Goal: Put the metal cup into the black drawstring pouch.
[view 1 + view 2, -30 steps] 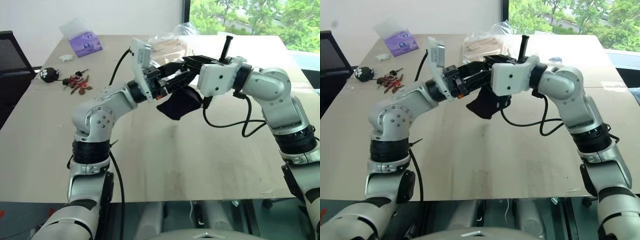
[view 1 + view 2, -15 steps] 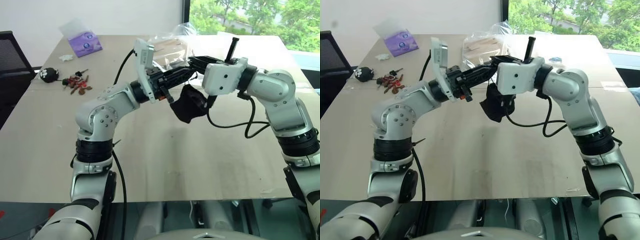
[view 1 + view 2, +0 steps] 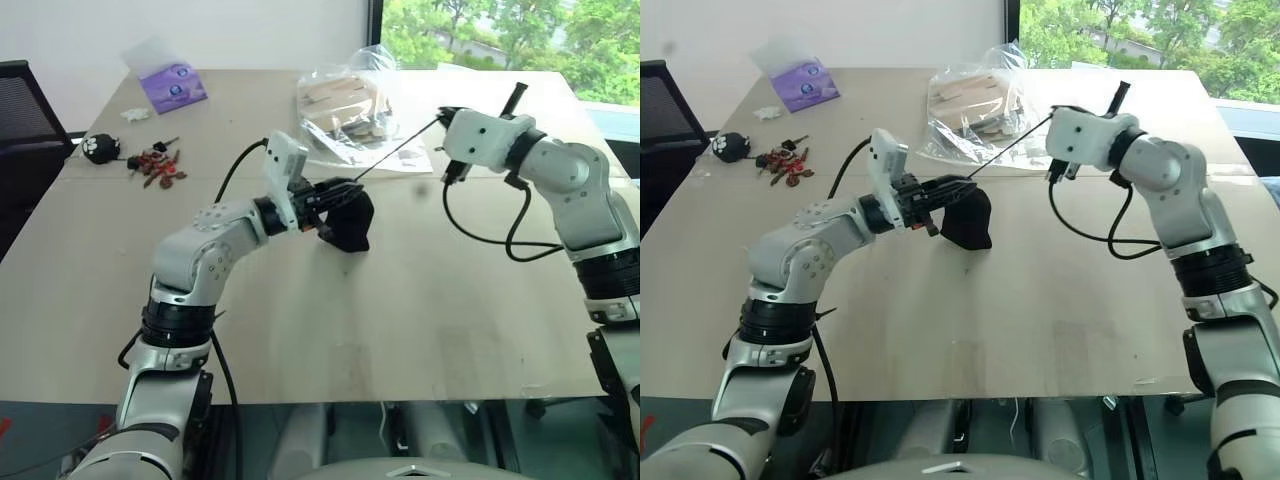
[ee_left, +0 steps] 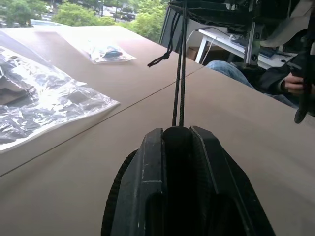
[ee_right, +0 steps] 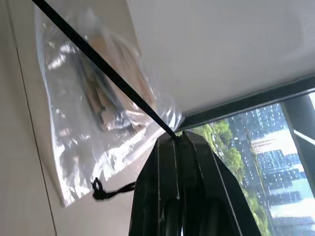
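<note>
Both jaws clamped: left on soft black pouch (image 3: 347, 218), right on taut cord (image 3: 398, 153)

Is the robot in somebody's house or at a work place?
Probably an office or lab: a long wooden table, a black office chair beside it, and a big window looking out on trees.

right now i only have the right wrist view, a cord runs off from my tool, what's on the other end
observer: the black drawstring pouch; its cord is stretched straight to your right tool
operator: is the pouch hanging
observer: no, it looks to rest on the table
operator: left tool on it
observer: yes, the left tool is closed on the pouch's top, where the cord comes out
</note>
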### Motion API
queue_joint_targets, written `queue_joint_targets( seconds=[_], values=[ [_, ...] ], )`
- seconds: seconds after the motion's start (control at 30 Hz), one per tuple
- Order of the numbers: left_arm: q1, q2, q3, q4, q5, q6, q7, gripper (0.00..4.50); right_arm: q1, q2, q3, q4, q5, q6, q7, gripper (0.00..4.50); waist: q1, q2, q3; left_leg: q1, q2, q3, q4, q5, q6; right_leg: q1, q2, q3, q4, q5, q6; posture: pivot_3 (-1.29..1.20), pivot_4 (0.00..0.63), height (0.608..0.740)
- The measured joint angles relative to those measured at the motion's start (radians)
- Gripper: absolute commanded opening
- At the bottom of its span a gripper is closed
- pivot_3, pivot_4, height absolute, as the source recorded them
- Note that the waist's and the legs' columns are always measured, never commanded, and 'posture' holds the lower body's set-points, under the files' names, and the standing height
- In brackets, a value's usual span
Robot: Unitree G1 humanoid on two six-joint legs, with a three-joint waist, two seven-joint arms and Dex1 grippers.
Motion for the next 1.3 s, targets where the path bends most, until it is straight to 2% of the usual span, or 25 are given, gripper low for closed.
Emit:
queue_joint_targets(
  seconds=[0.13,0.27,0.33,0.4,0.43,0.53,0.57,0.7,0.77,0.8,0.9,1.0,1.17,1.3],
  values=[
    [-0.021,0.013,-0.018,0.036,0.061,-0.060,-0.003,0.15,0.052,-0.015,-0.032,-0.009,0.061,0.029,-0.007,0.00,-0.002,0.000,0.000,-0.001,0.000,0.000,0.000,0.000,0.000,0.000,0.000,0.000,0.000,0.000,0.000,0.00,0.150,0.740],
    [-0.022,0.005,-0.058,-0.006,0.060,-0.041,-0.033,0.15,0.242,0.005,-0.144,-0.142,0.230,0.194,0.043,0.00,0.003,0.000,0.000,-0.004,0.000,-0.003,0.001,0.000,0.000,0.000,0.000,0.000,-0.001,0.000,0.000,0.00,0.150,0.740],
    [-0.012,-0.020,-0.085,-0.040,0.054,-0.016,-0.056,1.16,0.357,0.033,-0.212,-0.235,0.330,0.331,0.067,0.58,0.008,0.000,0.000,-0.007,0.000,-0.006,0.003,0.000,0.000,-0.001,0.000,-0.001,-0.001,0.000,0.000,0.00,0.150,0.740],
    [-0.007,-0.046,-0.109,-0.061,0.044,0.002,-0.066,1.51,0.442,0.036,-0.248,-0.292,0.380,0.405,0.080,0.97,0.014,0.001,0.000,-0.009,0.000,-0.008,0.006,0.000,0.000,-0.002,0.000,-0.003,0.000,0.000,0.000,0.00,0.150,0.740],
    [-0.008,-0.073,-0.120,-0.069,0.037,0.015,-0.065,2.16,0.512,0.029,-0.276,-0.346,0.409,0.441,0.092,1.58,0.019,0.001,0.000,-0.010,0.000,-0.008,0.007,0.000,0.001,-0.002,0.000,-0.003,0.000,0.000,0.000,0.00,0.150,0.740],
    [-0.013,-0.106,-0.111,-0.106,0.015,0.049,-0.046,3.40,0.683,0.022,-0.327,-0.476,0.489,0.528,0.134,2.97,0.025,0.002,0.000,-0.011,0.000,-0.010,0.010,-0.001,0.001,-0.002,0.000,-0.005,0.001,0.000,0.000,0.00,0.150,0.740],
    [-0.015,-0.104,-0.087,-0.128,-0.006,0.074,-0.034,3.40,0.751,0.022,-0.363,-0.536,0.532,0.567,0.150,3.38,0.023,0.003,0.000,-0.011,0.000,-0.010,0.011,-0.001,0.001,-0.001,0.001,-0.005,0.002,0.000,0.000,0.00,0.150,0.740],
    [0.007,-0.041,0.012,-0.196,-0.059,0.127,-0.022,3.40,0.898,0.009,-0.499,-0.676,0.640,0.645,0.179,3.38,0.011,0.005,0.000,-0.007,0.000,-0.008,0.012,-0.002,0.004,0.001,0.002,-0.005,0.003,0.000,0.000,0.00,0.150,0.740],
    [0.057,0.012,0.074,-0.223,-0.084,0.144,-0.028,3.40,0.989,0.004,-0.591,-0.755,0.683,0.663,0.190,4.10,0.011,0.005,0.000,-0.006,0.000,-0.009,0.012,-0.003,0.005,0.002,0.002,-0.005,0.003,0.000,0.000,0.00,0.150,0.740],
    [0.084,0.041,0.090,-0.225,-0.087,0.144,-0.041,3.66,1.024,0.004,-0.611,-0.780,0.692,0.664,0.195,4.42,0.012,0.005,0.000,-0.006,0.000,-0.009,0.012,-0.003,0.005,0.003,0.002,-0.005,0.003,0.000,0.000,0.00,0.150,0.740],
    [0.178,0.121,0.117,-0.239,-0.080,0.131,-0.077,4.46,1.111,0.038,-0.652,-0.840,0.724,0.664,0.196,4.50,0.012,0.005,0.000,-0.005,0.000,-0.009,0.011,-0.003,0.005,0.003,0.002,-0.005,0.002,0.000,0.000,0.00,0.150,0.740],
    [0.272,0.101,0.178,-0.258,-0.042,0.040,-0.046,4.46,1.164,0.091,-0.665,-0.893,0.734,0.645,0.166,4.50,0.023,0.005,0.000,-0.006,0.000,-0.008,0.012,-0.003,0.005,0.003,0.001,-0.003,0.002,0.000,0.000,0.00,0.150,0.740],
    [0.510,0.102,0.251,-0.316,-0.034,-0.063,-0.068,4.46,1.218,0.170,-0.658,-0.971,0.718,0.611,0.091,4.50,0.025,0.006,-0.001,-0.005,0.001,-0.009,0.012,-0.003,0.006,0.003,0.000,-0.002,0.002,0.000,0.000,0.00,0.150,0.740],
    [0.627,0.102,0.291,-0.318,-0.020,-0.138,-0.093,4.46,1.242,0.234,-0.594,-1.028,0.700,0.581,0.037,4.50,0.027,0.006,-0.001,-0.005,0.001,-0.009,0.012,-0.004,0.006,0.004,-0.001,-0.003,0.002,0.000,0.000,0.00,0.150,0.740]
  ],
)
